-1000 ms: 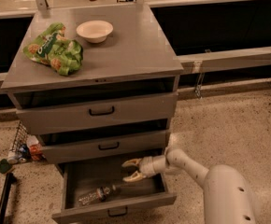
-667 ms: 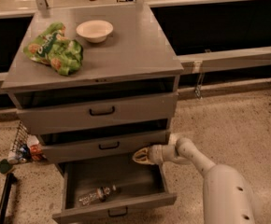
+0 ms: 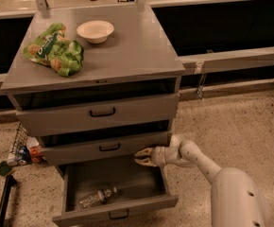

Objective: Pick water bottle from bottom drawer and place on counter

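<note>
The water bottle (image 3: 98, 196) is a small clear crinkled bottle lying on its side on the floor of the bottom drawer (image 3: 149, 206), which is pulled out. My gripper (image 3: 140, 156) hangs over the drawer's back right part, just under the middle drawer's front, up and to the right of the bottle. Its fingers point left, a little apart, with nothing between them. The counter (image 3: 137, 46) is the flat grey top of the cabinet.
A green snack bag (image 3: 54, 51) and a white bowl (image 3: 95, 31) sit on the counter's left and back. The two upper drawers stand slightly open. Cans and clutter (image 3: 21, 152) lie on the floor left of the cabinet. A long ledge (image 3: 236, 56) runs to the right.
My gripper rose from inside the bottom drawer to just below the middle drawer front and still points left. The bottle has stayed in place.
</note>
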You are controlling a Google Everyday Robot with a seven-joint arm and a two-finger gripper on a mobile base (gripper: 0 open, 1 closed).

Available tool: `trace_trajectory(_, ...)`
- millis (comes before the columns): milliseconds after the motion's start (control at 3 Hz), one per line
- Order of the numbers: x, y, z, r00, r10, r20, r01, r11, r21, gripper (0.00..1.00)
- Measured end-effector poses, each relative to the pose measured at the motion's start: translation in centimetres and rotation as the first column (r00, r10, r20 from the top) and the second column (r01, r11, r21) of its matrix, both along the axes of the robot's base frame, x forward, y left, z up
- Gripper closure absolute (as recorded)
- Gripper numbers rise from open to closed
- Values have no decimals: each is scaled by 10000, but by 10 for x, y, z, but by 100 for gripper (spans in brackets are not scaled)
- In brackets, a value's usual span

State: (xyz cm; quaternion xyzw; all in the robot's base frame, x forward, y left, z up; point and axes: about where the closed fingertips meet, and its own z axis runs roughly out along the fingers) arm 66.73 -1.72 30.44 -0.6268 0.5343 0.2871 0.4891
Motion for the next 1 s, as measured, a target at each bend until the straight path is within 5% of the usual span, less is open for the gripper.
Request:
trace_trajectory(333, -5, 0, 0, 10000, 0, -3, 0, 10000, 1, 23)
trace_trajectory(667, -9, 0, 0, 10000, 1, -5, -1, 10000, 4, 26)
trace_trajectory(1000, -12, -1, 1, 10000, -29, -20, 29, 10000, 32, 57)
